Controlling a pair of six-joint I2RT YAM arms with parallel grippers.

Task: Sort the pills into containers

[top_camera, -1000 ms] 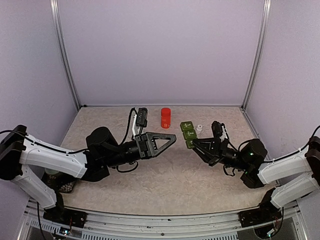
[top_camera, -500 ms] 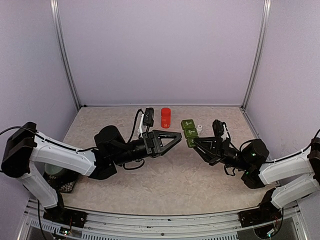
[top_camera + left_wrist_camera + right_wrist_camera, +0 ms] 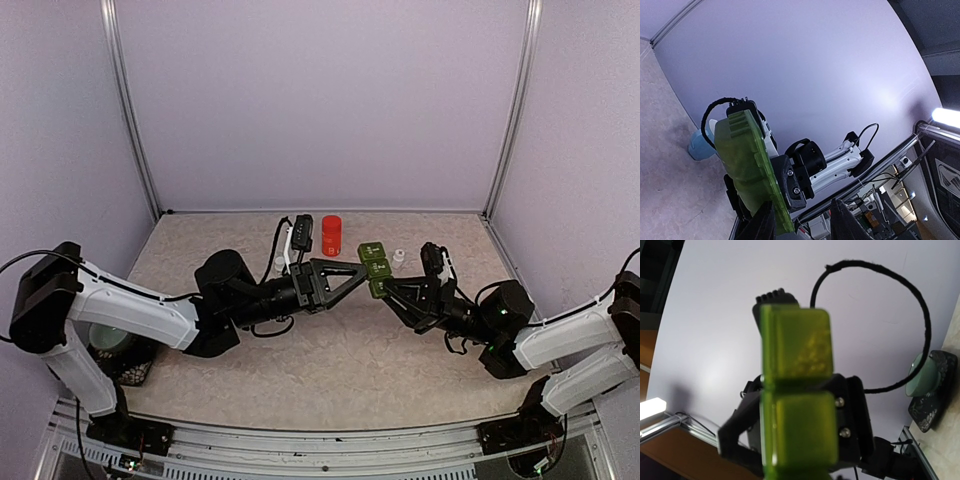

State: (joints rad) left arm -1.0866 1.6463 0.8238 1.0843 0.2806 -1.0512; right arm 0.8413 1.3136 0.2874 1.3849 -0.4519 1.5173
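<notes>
Right gripper (image 3: 387, 289) jaws clamp the containers (image 3: 373, 262); left gripper (image 3: 361, 271) jaws narrowly apart alongside. Misaligned contact could wrench them free.

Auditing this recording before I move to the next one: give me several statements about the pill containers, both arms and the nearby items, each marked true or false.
1. The right end effector is shut on the green containers. True.
2. The red cylinder lies on its side. False: it stands upright near the back of the table.
3. The left end effector reaches the containers from the left. True.
4. The mug stands beside the red cylinder. False: it sits by the left arm's base.
5. The containers form a strip of four compartments. False: three.
</notes>
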